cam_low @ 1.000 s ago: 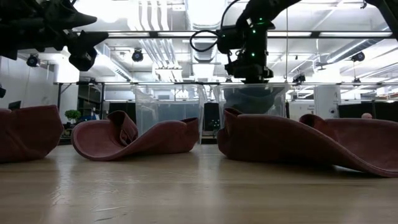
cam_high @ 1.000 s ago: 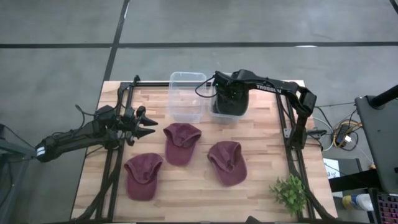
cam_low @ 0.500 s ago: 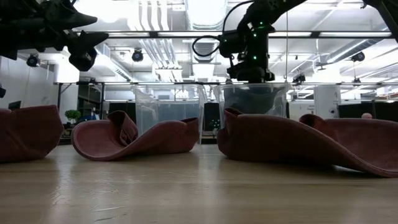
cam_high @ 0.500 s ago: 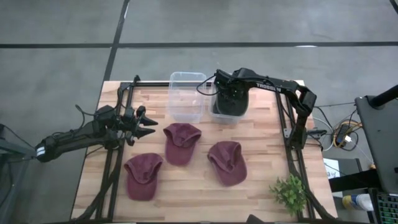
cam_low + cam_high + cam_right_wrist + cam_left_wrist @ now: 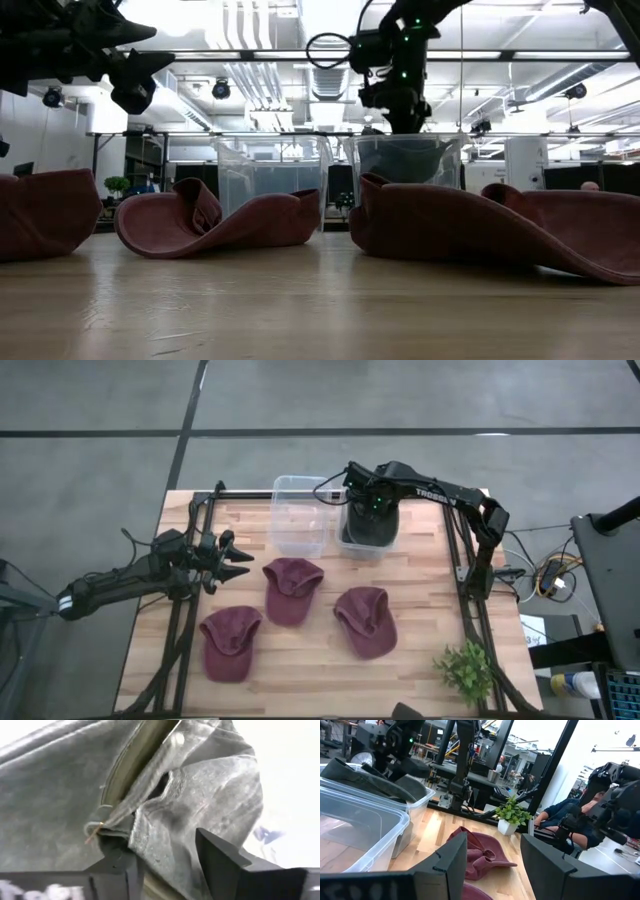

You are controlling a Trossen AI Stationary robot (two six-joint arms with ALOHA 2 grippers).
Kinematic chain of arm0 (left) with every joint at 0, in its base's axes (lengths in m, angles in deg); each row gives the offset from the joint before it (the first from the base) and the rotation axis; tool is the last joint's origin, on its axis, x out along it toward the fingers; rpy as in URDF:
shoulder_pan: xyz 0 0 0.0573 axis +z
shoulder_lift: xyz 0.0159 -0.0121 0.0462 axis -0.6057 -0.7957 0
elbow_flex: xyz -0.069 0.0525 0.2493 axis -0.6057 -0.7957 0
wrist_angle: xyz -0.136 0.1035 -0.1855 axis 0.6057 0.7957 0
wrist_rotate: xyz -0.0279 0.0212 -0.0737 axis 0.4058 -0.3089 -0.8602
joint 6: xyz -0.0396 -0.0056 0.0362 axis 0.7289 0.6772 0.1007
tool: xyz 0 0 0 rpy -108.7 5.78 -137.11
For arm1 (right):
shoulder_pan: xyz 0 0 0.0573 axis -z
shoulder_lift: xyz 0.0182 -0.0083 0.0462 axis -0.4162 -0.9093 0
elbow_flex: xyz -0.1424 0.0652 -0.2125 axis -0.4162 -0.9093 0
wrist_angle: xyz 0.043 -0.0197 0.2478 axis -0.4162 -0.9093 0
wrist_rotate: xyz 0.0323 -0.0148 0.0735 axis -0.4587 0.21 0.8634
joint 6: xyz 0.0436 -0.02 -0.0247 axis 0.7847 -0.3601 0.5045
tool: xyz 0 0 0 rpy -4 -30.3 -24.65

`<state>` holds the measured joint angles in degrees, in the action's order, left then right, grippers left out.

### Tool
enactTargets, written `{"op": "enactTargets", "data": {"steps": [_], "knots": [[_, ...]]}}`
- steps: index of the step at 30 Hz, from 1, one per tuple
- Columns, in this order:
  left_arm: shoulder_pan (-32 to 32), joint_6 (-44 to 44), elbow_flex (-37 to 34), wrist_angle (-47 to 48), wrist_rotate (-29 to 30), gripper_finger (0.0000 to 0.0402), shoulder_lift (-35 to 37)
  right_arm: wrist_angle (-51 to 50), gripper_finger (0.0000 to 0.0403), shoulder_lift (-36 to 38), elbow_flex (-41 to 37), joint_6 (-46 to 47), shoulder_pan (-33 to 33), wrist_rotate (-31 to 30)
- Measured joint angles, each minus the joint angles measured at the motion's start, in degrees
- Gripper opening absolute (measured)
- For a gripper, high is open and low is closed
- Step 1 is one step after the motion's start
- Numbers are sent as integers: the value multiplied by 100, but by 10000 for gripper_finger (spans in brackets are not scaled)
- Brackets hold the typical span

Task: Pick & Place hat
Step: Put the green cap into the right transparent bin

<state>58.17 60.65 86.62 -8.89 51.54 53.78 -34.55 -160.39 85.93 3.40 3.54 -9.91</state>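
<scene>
Three maroon hats lie flat on the wooden table: one near the middle, one toward the right, and one toward the near left. A dark grey hat lies inside the right clear bin and fills the right wrist view. My right gripper hangs open just above that bin, pointing down, with the dark hat beyond its fingers. My left gripper waits open above the table's left side, facing the middle maroon hat.
An empty clear bin stands beside the right one at the far edge. A small potted plant sits at the near right corner. Black frame rails run along both sides of the table. A seated person shows beyond the table.
My right gripper has risen a little out of the right bin, leaving the dark hat inside it. The maroon hats and my left arm have kept still.
</scene>
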Motion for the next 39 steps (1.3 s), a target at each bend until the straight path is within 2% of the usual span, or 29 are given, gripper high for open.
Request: {"op": "enactTargets", "data": {"steps": [7, 13, 15, 21, 26, 31, 39], "knots": [[0, -2, 0, 0, 0, 178, 0, -788, 191, 12, 669, 109, -35, 27], [2, -2, 0, 0, 0, 178, 0, -1049, 179, 24, 1067, 242, -207, 870], [2, -2, 0, 0, 0, 178, 0, -1035, 168, 22, 1038, 239, -313, 919], [0, -7, 0, 0, 0, 178, 0, -644, 115, 11, 301, 301, -441, 860], [1, -7, 0, 0, 0, 178, 0, 17, 61, 11, -270, 320, -372, 870], [-1, -6, 0, 0, 0, 178, 0, 252, 18, 13, -727, 223, -290, 882], [0, -4, 0, 0, 0, 178, 0, 290, 8, 13, -1168, 214, -80, 1199]]}}
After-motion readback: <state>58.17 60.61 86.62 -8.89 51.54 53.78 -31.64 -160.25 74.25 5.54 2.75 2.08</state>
